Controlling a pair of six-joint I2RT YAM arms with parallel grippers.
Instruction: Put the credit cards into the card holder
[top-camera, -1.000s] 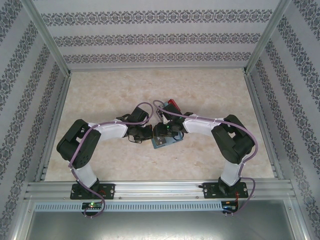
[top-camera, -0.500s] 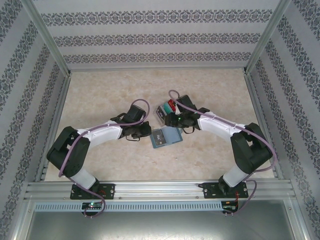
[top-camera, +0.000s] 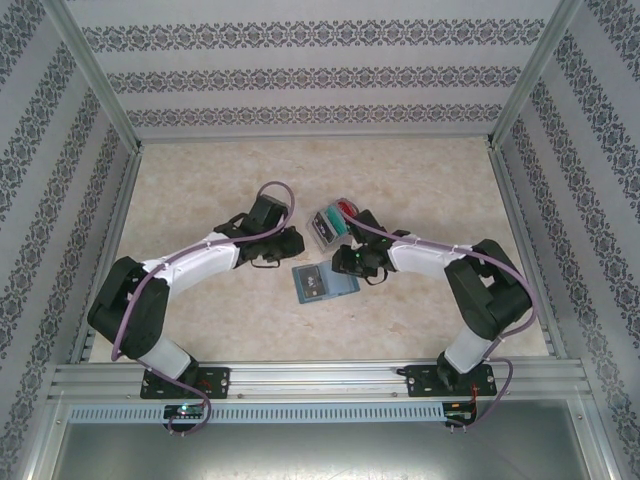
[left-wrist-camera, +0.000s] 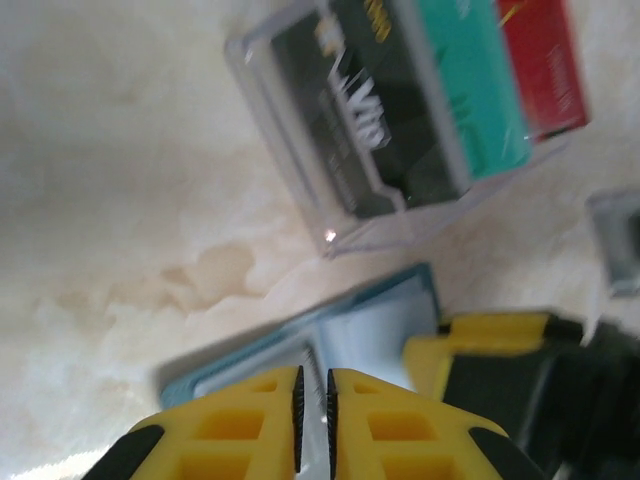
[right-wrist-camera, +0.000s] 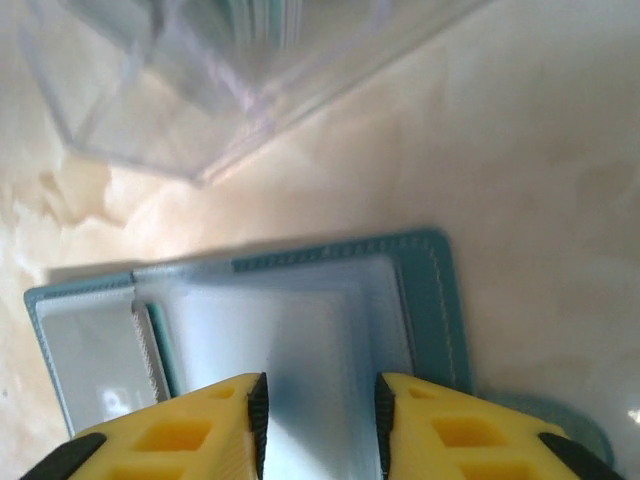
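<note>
Since the earlier frames the card holder (top-camera: 325, 283) has slid a little toward the near edge, the left arm has drawn back to its own side, and the right gripper (right-wrist-camera: 320, 400) has moved from beside the clear box (left-wrist-camera: 285, 150) to the holder's far right corner. Lying open and flat with its clear pockets facing up, the holder looks set out so a card can be slid straight in. The credit cards (left-wrist-camera: 470, 90) are not all in it yet. A teal-green one and a red one (left-wrist-camera: 545, 60) lie fanned with a dark card inside the clear box, which sits just beyond the holder on the marbled table (top-camera: 200, 190). The right fingers are parted over the inner pocket, probably to pin or spread that face. Whether they touch it I cannot tell. The left gripper (left-wrist-camera: 312, 400) hangs over the holder's other edge, its fingers all but closed with only a thin slit between them and nothing held. Its wrist view looks toward the box, so fetching a card seems its likely job.
</note>
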